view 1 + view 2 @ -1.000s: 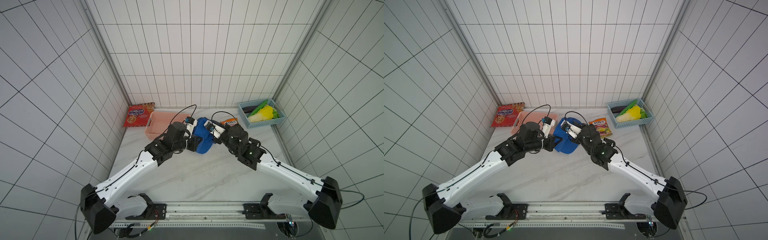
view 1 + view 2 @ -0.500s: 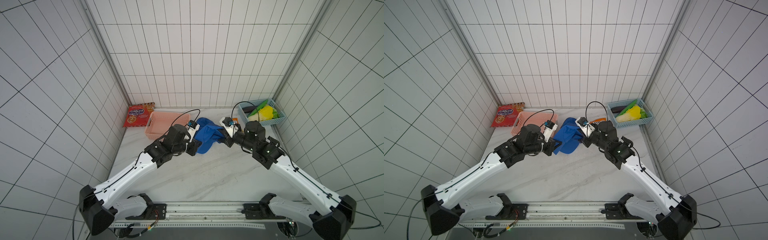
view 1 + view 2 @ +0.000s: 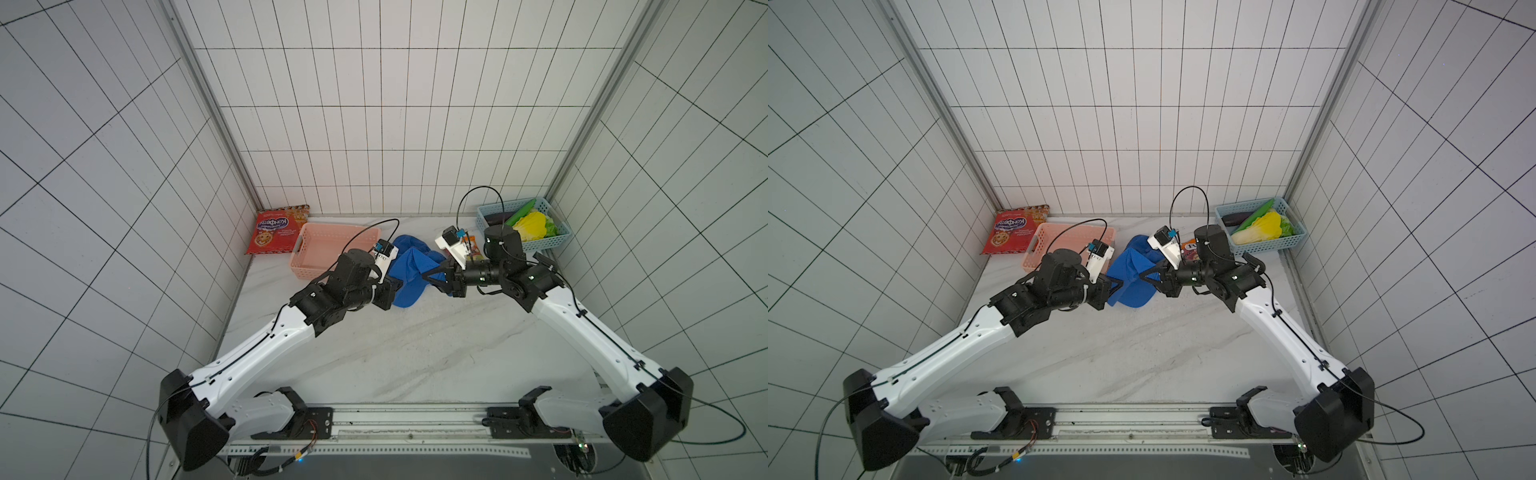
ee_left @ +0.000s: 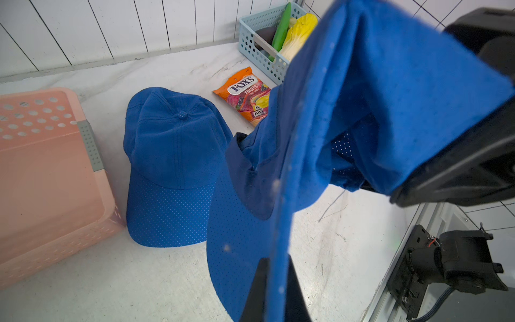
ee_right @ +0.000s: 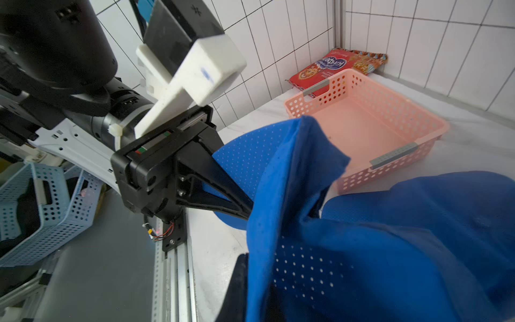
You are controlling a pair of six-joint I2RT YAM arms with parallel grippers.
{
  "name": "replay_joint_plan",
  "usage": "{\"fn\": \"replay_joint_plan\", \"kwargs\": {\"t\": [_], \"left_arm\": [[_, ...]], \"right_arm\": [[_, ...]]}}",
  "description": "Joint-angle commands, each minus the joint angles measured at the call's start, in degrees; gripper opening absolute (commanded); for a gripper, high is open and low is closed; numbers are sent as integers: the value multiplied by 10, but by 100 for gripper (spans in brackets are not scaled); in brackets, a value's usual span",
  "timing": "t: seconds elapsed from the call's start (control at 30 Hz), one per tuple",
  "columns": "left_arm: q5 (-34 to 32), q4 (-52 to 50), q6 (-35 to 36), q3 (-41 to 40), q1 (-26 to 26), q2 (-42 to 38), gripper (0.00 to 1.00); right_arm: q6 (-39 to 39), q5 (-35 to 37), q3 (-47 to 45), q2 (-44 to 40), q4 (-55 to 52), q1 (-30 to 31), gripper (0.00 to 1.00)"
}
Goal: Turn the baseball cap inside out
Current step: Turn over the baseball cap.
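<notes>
A blue baseball cap (image 3: 409, 272) hangs stretched between my two grippers above the table in both top views (image 3: 1130, 276). My left gripper (image 3: 398, 286) is shut on a fold of its fabric (image 4: 376, 97); in the left wrist view the dotted brim (image 4: 242, 251) hangs beside the jaws (image 4: 276, 278). My right gripper (image 3: 423, 275) is shut on the opposite edge of the cap (image 5: 334, 251). In the right wrist view the left gripper's fingers (image 5: 223, 192) pinch the cloth just across from mine (image 5: 250, 278).
A second blue cap (image 4: 172, 156) lies flat beside the pink basket (image 3: 328, 251). A candy bag (image 4: 248, 97) lies to the right of it. A blue basket (image 3: 552, 239) of vegetables stands at the back right. A red cookie packet (image 3: 276, 230) leans at the back left.
My right gripper has closed on the cap and moved toward the front of the table. The cap is now held between both grippers. The left arm has hardly moved.
</notes>
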Motion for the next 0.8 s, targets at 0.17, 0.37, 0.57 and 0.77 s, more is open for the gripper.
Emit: {"fn": "replay_joint_plan", "kwargs": {"t": [0.17,0.37,0.57,0.77], "left_arm": [[105,95,-89,-18,98,61,26],[141,98,-111,-53,138,65,70],[116,73,-100,-104,141,-2,98],[194,101,-81,-129,139,-72,95]], "right_arm": [[76,-85,45,28,-14,-5,0],[175,-35,21,29,60,-31,0],[268,-18,1,35,117,-62,0],[306,-59,-11,39,152,-74,0]]}}
